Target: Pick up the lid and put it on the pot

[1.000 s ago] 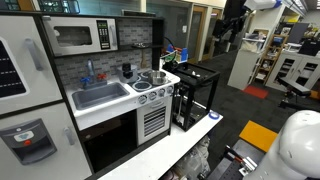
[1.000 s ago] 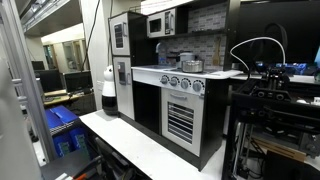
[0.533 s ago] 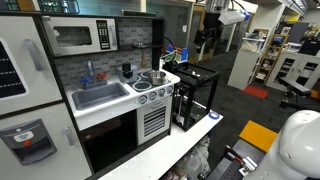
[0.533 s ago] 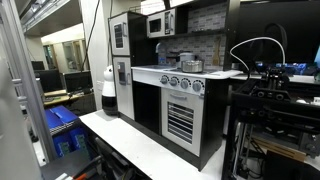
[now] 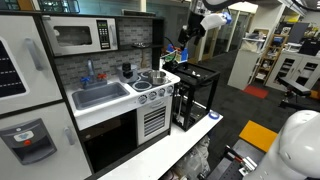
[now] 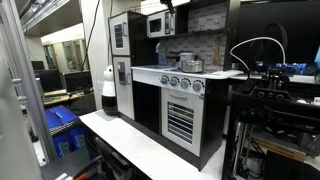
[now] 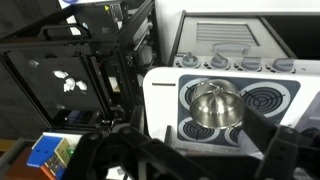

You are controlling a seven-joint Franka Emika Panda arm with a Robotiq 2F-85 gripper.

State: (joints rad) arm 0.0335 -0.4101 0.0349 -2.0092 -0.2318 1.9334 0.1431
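Note:
The silver pot [image 5: 161, 76] sits on the toy kitchen's stove top [image 5: 152, 90]. In the wrist view the pot [image 7: 213, 103] stands on one burner, with bare burners around it. A smaller silver shape [image 5: 147, 81] beside the pot may be the lid; it is too small to tell. I cannot make out the lid in the wrist view. The pot also shows in an exterior view [image 6: 190, 65]. My gripper [image 5: 187, 33] hangs high in the air, above and to the side of the stove. Its dark fingers [image 7: 195, 160] are spread wide apart and hold nothing.
A black cup [image 5: 127, 71] stands behind the stove near the sink [image 5: 100, 95]. A black open frame [image 5: 195, 95] stands right beside the stove, also in the wrist view [image 7: 70, 60]. A microwave [image 5: 80, 37] sits above the counter. A white bench [image 5: 170, 145] runs in front.
The arm has swung from the far upper right toward the toy kitchen and come lower. The pot and other stove items have not moved.

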